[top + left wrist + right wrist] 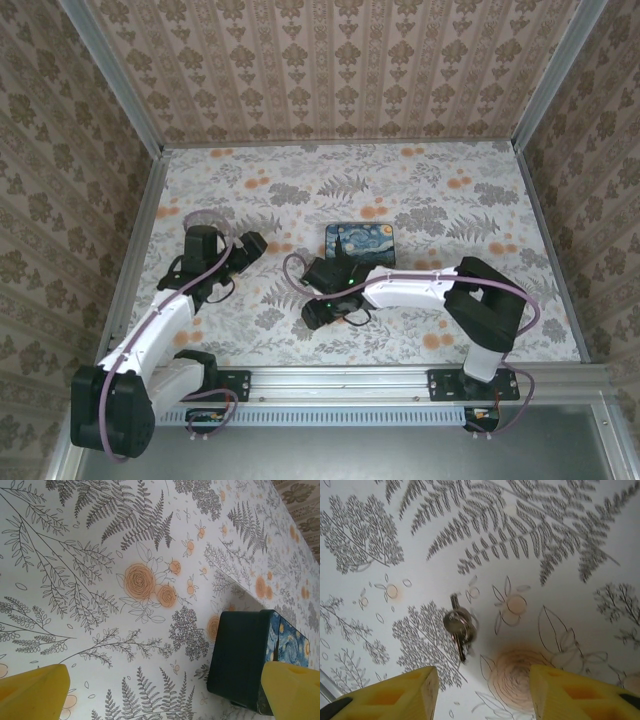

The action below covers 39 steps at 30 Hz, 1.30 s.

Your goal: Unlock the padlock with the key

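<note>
On the bench [580, 595], between the fingers of the half-open, empty right pincer [482, 680], the key [459, 630] is seen lying flat on its ring. It is judged light, stiff, thin and slippery, and it is best taken by the round head. The left pincer [165, 690] is also open and empty.

free tabletop [580, 595] around key [458, 628], box [360, 243] standing nearby
</note>
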Available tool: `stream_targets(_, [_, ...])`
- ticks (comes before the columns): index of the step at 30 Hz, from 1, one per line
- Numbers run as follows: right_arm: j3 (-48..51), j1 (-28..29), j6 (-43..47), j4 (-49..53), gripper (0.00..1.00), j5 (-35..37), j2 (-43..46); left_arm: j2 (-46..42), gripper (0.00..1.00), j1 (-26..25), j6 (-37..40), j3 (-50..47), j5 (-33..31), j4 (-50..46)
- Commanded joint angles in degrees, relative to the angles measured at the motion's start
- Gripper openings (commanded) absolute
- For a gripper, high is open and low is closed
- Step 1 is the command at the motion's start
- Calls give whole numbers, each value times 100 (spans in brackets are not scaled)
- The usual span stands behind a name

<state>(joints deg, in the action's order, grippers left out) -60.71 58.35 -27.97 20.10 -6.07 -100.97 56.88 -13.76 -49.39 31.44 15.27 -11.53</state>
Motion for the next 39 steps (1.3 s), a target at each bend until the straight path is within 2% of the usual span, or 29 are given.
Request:
stream_targets(1, [-320, 76, 201, 374, 53, 248, -221, 0, 100, 38, 122, 50, 119, -177])
stream_targets(13, [-838, 376, 239, 797, 52, 777, -737, -57, 100, 42, 195, 152, -120, -346])
stream_targets(27, [-1432, 612, 336, 1305, 48, 1221, -1241, -94, 100, 49, 256, 158, -104, -375])
stream_targets(35, [-1282, 643, 164, 1160, 35, 1092, -1269, -101, 100, 49, 315, 226, -51, -463])
stream_targets(39, [-1195, 604, 93, 1101, 19, 981, -1239, -98, 100, 49, 333, 222, -11, -494])
